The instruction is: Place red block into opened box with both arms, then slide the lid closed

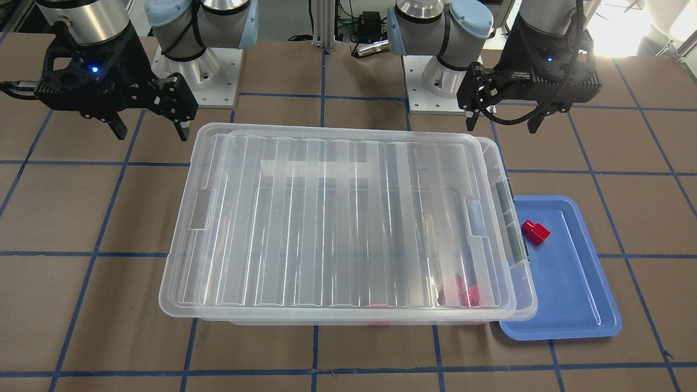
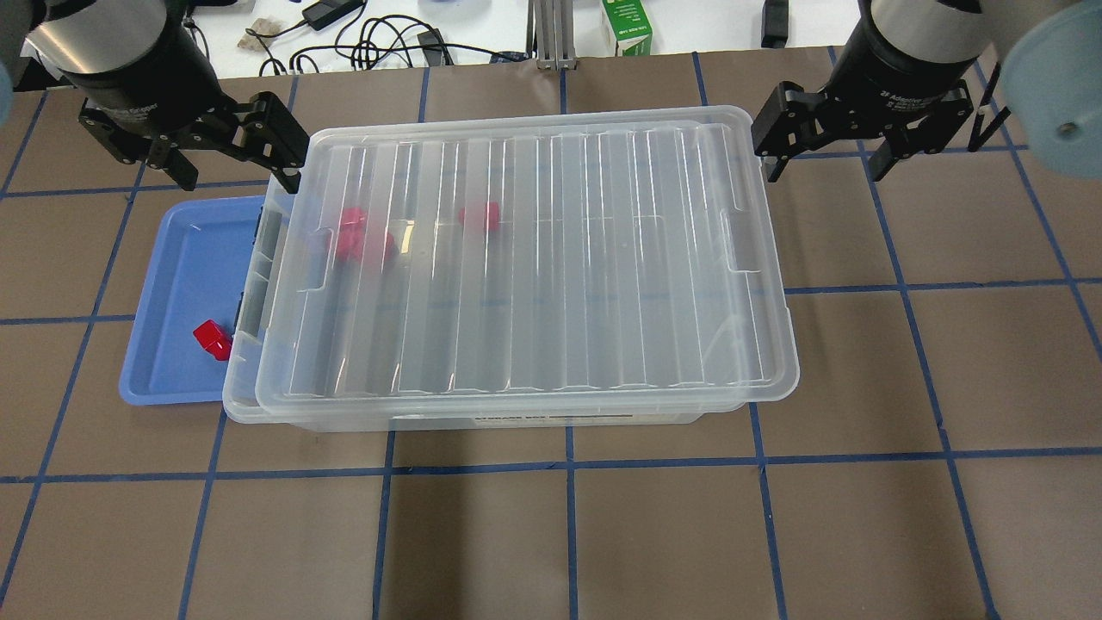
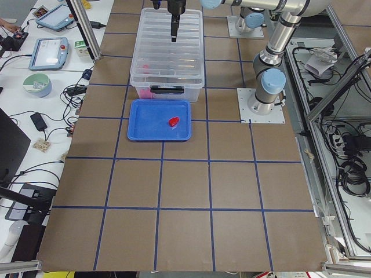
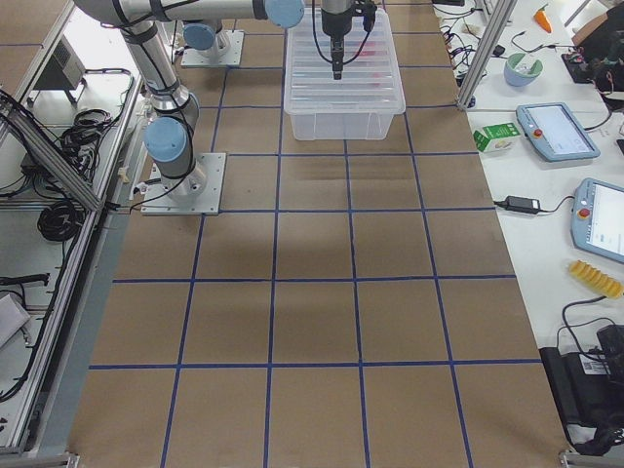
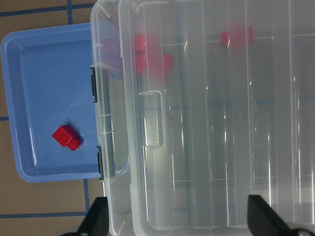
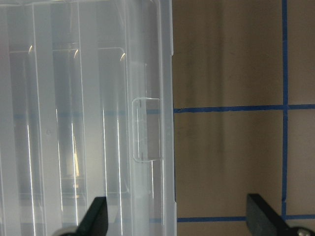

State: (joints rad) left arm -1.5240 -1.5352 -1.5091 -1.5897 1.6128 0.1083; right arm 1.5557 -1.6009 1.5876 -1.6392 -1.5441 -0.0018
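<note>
One red block [image 2: 213,338] [image 1: 535,232] [image 5: 66,137] lies in the blue tray [image 2: 172,258] beside the box's left end. The see-through box [image 2: 245,406] [image 1: 512,218] stands mid-table. Its ribbed lid [image 2: 534,258] [image 1: 337,218] rests on top, shifted slightly toward my right side, so a narrow strip by the tray stays uncovered. More red blocks [image 2: 355,237] show through the lid inside the box. My left gripper [image 2: 232,159] [image 1: 501,122] [image 5: 179,221] hangs open and empty above the box's left end. My right gripper [image 2: 826,159] [image 1: 150,130] [image 6: 177,221] hangs open and empty above the box's right end.
Brown table with blue tape grid lines. The arm bases [image 1: 201,71] stand at the robot's side of the table. Cables and a green carton [image 2: 627,26] lie beyond the far edge.
</note>
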